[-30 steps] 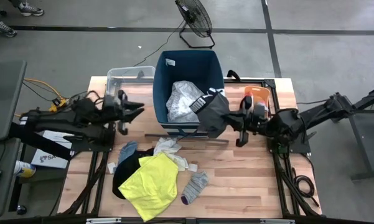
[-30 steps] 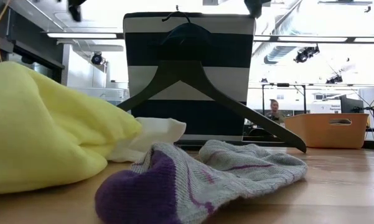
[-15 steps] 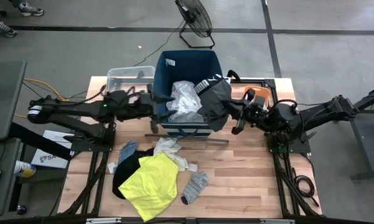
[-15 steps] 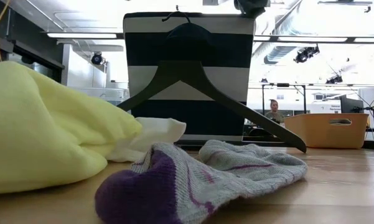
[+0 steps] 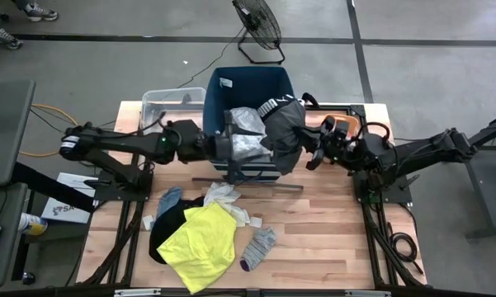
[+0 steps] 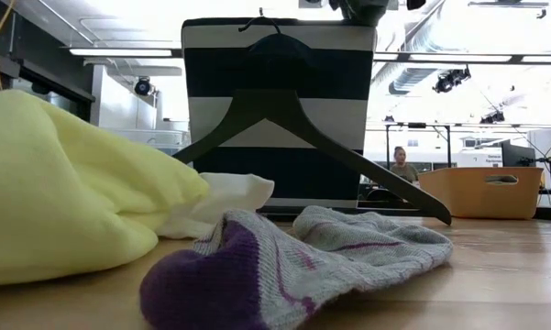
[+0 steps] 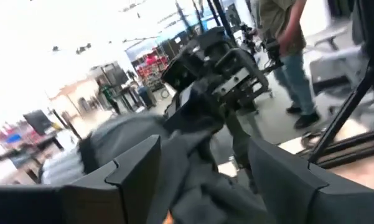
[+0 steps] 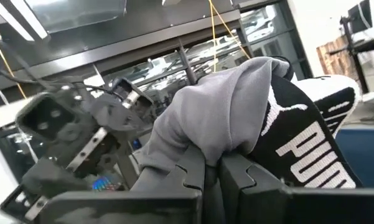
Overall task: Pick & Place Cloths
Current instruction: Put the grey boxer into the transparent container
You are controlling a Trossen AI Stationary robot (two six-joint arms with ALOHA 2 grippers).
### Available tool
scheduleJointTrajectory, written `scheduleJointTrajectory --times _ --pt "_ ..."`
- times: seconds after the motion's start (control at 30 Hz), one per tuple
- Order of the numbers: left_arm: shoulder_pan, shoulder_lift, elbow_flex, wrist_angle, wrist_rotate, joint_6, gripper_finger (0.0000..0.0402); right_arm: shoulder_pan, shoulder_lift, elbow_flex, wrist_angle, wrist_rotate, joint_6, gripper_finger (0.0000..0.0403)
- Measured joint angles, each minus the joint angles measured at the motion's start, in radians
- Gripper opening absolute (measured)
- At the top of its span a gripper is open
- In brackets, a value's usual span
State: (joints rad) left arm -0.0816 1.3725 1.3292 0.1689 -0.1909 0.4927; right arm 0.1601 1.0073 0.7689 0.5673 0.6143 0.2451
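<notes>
My right gripper [image 5: 312,151] is shut on a dark-grey garment [image 5: 284,136] with a black-and-white lettered band, held at the right wall of the tall dark-blue bin [image 5: 231,87]. A white garment [image 5: 246,132] lies inside the bin. My left gripper [image 5: 228,145] is open above the bin's left part, its fingers pointing at the grey garment [image 7: 193,180]; I cannot tell whether it touches it. On the table's near half lie a neon-yellow shirt [image 5: 200,243], a black cloth [image 5: 167,224], a grey sock [image 5: 260,246], and small white [image 5: 223,195] and blue [image 5: 168,198] pieces. My right gripper pinches a bunched fold of the dark-grey garment [image 8: 206,134] between its two fingers [image 8: 190,171]. The fingers come about level from the table's right side. The garment bulges over the fingertips and hangs below them, clear of the table, over the bin's right wall.
A dark hanger [image 5: 260,176] lies against the bin's near side. An orange tub [image 5: 347,124] stands right of the bin and a clear plastic tub [image 5: 161,101] left of it. The table's near right part [image 5: 330,239] is bare wood. People stand beyond the table [image 6: 402,165].
My left gripper has swung up from the table's left side toward the bin and now reaches over it, its wrist rolled. My right gripper has shifted a little toward the far edge, and the grey garment has moved with it toward the far edge, over the bin's right wall.
</notes>
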Motion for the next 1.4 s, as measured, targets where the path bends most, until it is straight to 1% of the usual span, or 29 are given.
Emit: scheduleJointTrajectory --times 0.17,0.3,0.4,0.57,0.7,0.93,1.03,1.13,1.27,1.4 --pt "-0.027 0.067 0.084 -0.061 -0.163 0.080 0.0279 -0.012 0.013 0.000 0.008 -0.021 0.043 0.0005" --pt "-0.045 0.116 0.122 -0.059 -0.240 0.144 0.0320 -0.017 0.039 0.000 0.052 -0.031 0.068 0.0005" --pt "-0.057 0.142 0.133 -0.067 -0.286 0.179 0.0339 -0.017 0.064 0.000 0.091 -0.040 0.074 0.0005" --pt "-0.067 0.168 0.136 -0.058 -0.353 0.263 0.0345 -0.017 0.107 0.000 0.179 -0.043 0.087 0.0005" --pt "-0.070 0.184 0.136 -0.060 -0.433 0.271 0.0345 -0.017 0.138 0.000 0.224 -0.086 0.132 0.0005" --pt "-0.070 0.184 0.136 -0.060 -0.436 0.265 0.0343 -0.017 0.192 0.002 0.287 -0.163 0.197 0.0005" --pt "-0.070 0.184 0.136 -0.054 -0.436 0.263 0.0327 -0.017 0.205 0.017 0.283 -0.181 0.198 0.0005" --pt "-0.070 0.184 0.136 -0.055 -0.437 0.263 0.0293 -0.017 0.213 0.034 0.282 -0.206 0.197 0.0005" --pt "-0.070 0.183 0.136 -0.057 -0.437 0.262 0.0230 -0.017 0.213 0.043 0.282 -0.234 0.176 0.0005" --pt "-0.070 0.183 0.136 -0.056 -0.441 0.261 0.0158 -0.017 0.208 0.043 0.282 -0.249 0.174 0.0005"
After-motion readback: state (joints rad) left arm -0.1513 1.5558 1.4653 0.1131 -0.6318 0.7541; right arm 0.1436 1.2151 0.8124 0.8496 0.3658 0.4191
